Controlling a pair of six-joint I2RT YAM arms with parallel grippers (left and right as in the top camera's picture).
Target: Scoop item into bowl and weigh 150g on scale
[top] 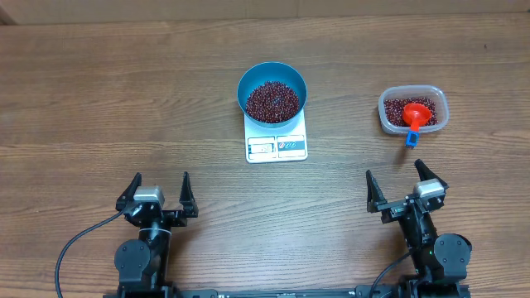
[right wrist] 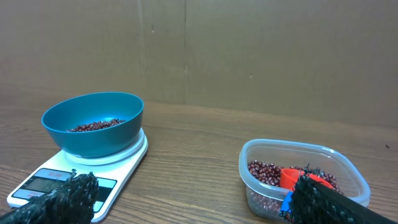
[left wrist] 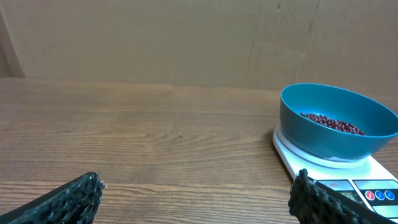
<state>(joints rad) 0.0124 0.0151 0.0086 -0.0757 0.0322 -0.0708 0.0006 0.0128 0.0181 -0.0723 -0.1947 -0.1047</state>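
Currently one blue bowl [top: 272, 76] of beans [top: 272, 100] sits on one scale [top: 277, 147], counter [top: 124, 99] centre; one tub [top: 383, 112], one scoop [top: 418, 114] inside, at 3 o'clock. Left claw [top: 161, 179], right claw [top: 395, 171]: fully spread, empty.

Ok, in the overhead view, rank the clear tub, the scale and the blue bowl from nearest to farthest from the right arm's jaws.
1. Clear tub, right side, almost directly ahead.
2. Scale, table centre, display panel toward the robot.
3. Blue bowl, on the scale's far part, just behind that panel.
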